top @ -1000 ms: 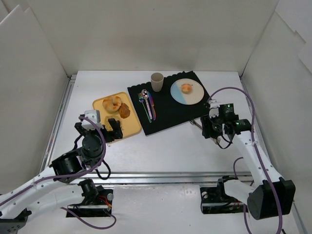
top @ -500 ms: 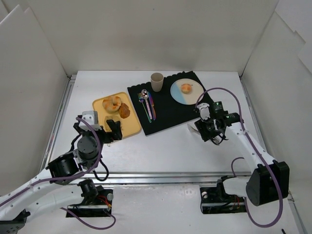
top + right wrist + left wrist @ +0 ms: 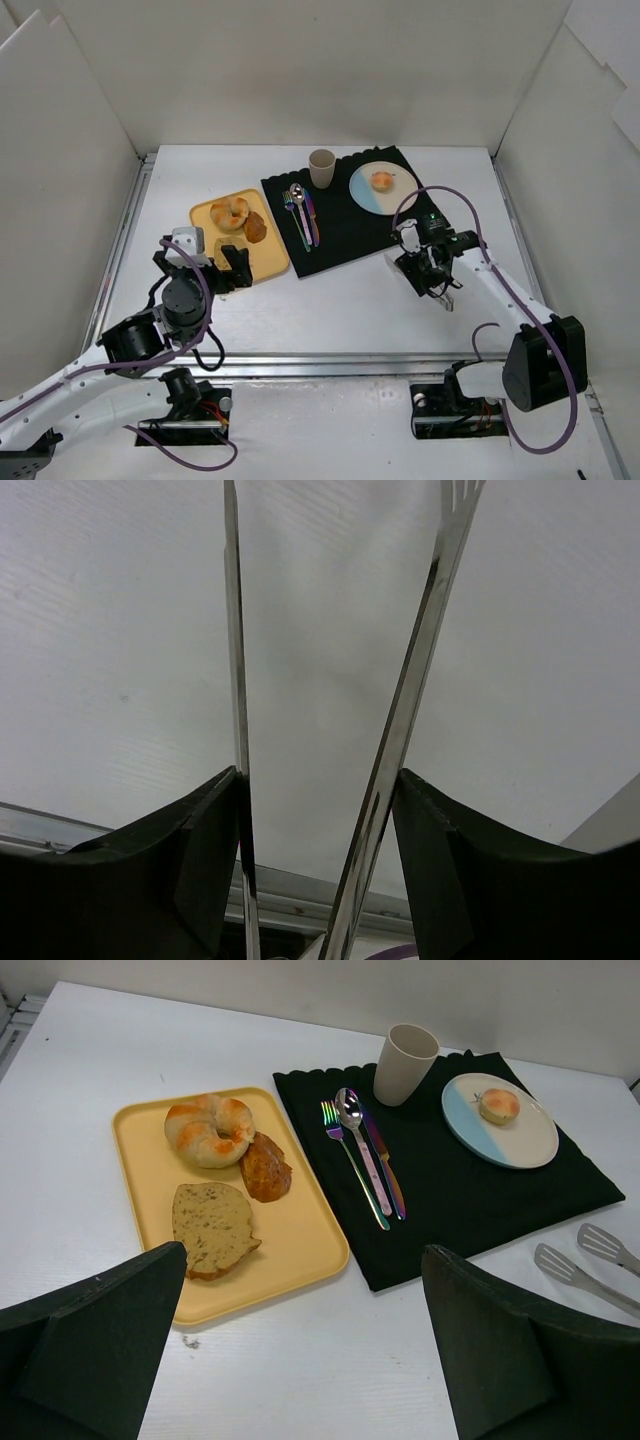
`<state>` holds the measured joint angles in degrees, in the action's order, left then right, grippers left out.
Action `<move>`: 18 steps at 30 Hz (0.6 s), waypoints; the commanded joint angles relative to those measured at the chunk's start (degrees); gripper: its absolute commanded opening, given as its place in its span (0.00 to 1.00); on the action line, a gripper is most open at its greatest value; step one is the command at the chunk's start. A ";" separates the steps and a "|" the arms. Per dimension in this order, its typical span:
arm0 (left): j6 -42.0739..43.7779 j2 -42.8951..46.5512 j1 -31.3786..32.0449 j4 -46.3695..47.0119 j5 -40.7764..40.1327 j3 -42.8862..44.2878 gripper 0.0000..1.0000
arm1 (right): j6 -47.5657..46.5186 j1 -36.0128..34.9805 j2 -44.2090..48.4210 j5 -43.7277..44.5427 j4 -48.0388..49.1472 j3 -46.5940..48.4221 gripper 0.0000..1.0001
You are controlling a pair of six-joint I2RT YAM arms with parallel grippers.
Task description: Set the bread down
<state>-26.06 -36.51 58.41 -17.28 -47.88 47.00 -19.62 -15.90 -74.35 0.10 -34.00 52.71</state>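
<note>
The bread (image 3: 382, 181) (image 3: 498, 1106), a small golden bun, lies on the round blue-and-cream plate (image 3: 403, 196) (image 3: 525, 1142) at the back right of the black mat (image 3: 350, 230). My right gripper (image 3: 427, 270) (image 3: 320, 780) hovers over the bare table off the mat's near right corner, shut on metal tongs (image 3: 415, 680) (image 3: 588, 1265). Both tong arms rest against its fingers and spread apart toward the tips, with nothing between them. My left gripper (image 3: 215, 262) (image 3: 305, 1252) is open and empty by the near edge of the yellow tray (image 3: 275, 262).
The yellow tray (image 3: 300, 1230) holds a ring pastry (image 3: 209, 1128), a dark brown piece (image 3: 265, 1168) and a seeded slice (image 3: 212, 1226). A beige cup (image 3: 405, 1063), fork (image 3: 350, 1160), spoon (image 3: 352, 1120) and knife (image 3: 388, 1175) sit on the mat. White walls enclose the table.
My right arm has turned and come down slightly with the tongs. The left gripper shifted a little. The bread has not moved.
</note>
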 commanded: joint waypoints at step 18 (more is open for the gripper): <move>0.66 -0.05 0.21 3.04 -0.90 0.11 1.00 | -3.76 0.78 -15.21 3.24 0.42 -1.38 0.59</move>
<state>-25.93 -36.25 58.41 -17.28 -47.94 47.00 -22.63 -15.68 -89.80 1.78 -33.06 51.27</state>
